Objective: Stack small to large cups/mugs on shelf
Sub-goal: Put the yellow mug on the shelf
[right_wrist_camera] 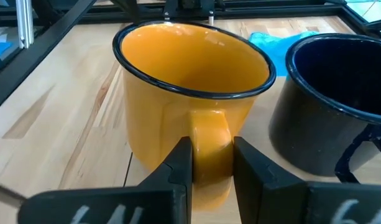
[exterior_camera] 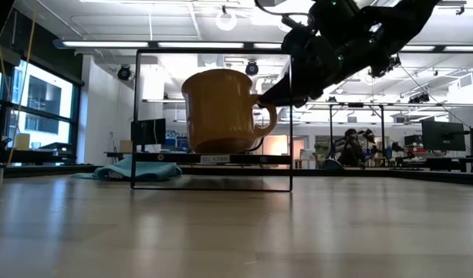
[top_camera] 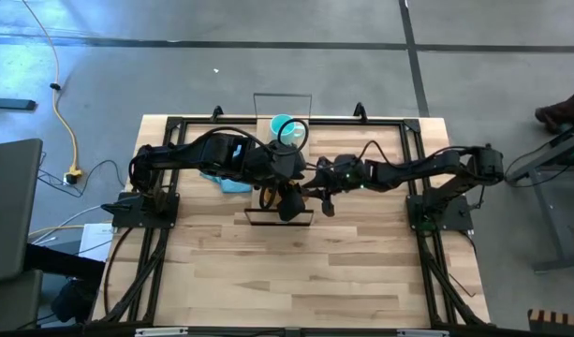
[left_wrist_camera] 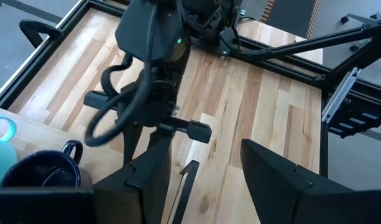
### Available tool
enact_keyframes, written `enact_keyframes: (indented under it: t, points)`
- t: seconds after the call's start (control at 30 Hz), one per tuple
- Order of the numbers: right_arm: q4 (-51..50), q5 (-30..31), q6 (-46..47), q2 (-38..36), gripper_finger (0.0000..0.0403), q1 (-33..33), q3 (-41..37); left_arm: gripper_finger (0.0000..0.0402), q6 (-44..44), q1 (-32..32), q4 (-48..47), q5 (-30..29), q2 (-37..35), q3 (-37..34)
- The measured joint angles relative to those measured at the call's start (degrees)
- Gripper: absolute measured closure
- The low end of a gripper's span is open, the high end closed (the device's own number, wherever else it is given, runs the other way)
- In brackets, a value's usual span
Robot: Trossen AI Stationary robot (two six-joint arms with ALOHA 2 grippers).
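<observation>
The amber-orange mug (right_wrist_camera: 178, 124) stands upright on the shelf's light plank (exterior_camera: 221, 159), its handle toward my right gripper (right_wrist_camera: 212, 168), which is shut on it. The black mug (right_wrist_camera: 339, 106) stands close beside it, hidden behind it in the low view. The teal mug (top_camera: 287, 128) sits near the table's far edge. My left gripper (left_wrist_camera: 199, 180) is open and holds nothing. It hovers over the shelf by the black mug (left_wrist_camera: 41, 171), just above my right arm's wrist. My right gripper pinches the amber mug's handle (right_wrist_camera: 210, 134) between its two fingers, one finger (right_wrist_camera: 178, 168) on each flat side of the loop. It comes in roughly level from the table's right (exterior_camera: 271, 96). The mug stays upright with its base on the shelf plank.
A light blue cloth (top_camera: 226, 183) lies on the table left of the shelf. Thin black wire frames (top_camera: 279, 217) stand at the shelf's ends. Both arms crowd the table's middle. Bare wood stretches toward the near edge (top_camera: 296, 281). A person sits in the room far behind (exterior_camera: 348, 147).
</observation>
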Motion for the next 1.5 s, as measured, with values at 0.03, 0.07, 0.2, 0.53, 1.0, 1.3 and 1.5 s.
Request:
enact_keyframes:
  t: [0.03, 0.07, 0.2, 0.53, 1.0, 1.3, 1.5]
  points:
    - [-0.2, 0.2, -0.1, 0.0, 0.0357, 0.2, 0.0, 0.0220, 0.0, 0.0, 0.0, 0.0, 0.0, 0.0]
    - [-0.4, 0.4, -0.1, 0.0, 0.0357, 0.4, 0.0, 0.0220, 0.0, 0.0, 0.0, 0.0, 0.0, 0.0]
    - [-0.7, 2.0, -3.5, 0.0, 0.0357, 1.2, -0.1, 0.0220, -0.2, 0.0, 0.0, 0.0, 0.0, 0.0]
    - [2.0, 1.5, -4.6, 0.3, 0.0357, 0.1, -0.5, 0.0220, -0.2, 0.0, 0.0, 0.0, 0.0, 0.0]
    - [15.1, 3.3, 0.0, 2.5, 0.0357, 0.4, -6.0, 0.0220, 0.1, 0.0, -0.1, 0.0, 0.0, 0.0]
    - [14.9, 6.1, -3.3, 2.5, 0.0357, 1.2, -5.4, 0.0220, 0.2, 0.0, -0.1, 0.0, 0.0, 0.0]
    - [14.7, 7.4, -4.0, 2.5, 0.0358, 1.3, -5.0, 0.0220, 0.2, 0.0, -0.1, 0.0, 0.0, 0.0]
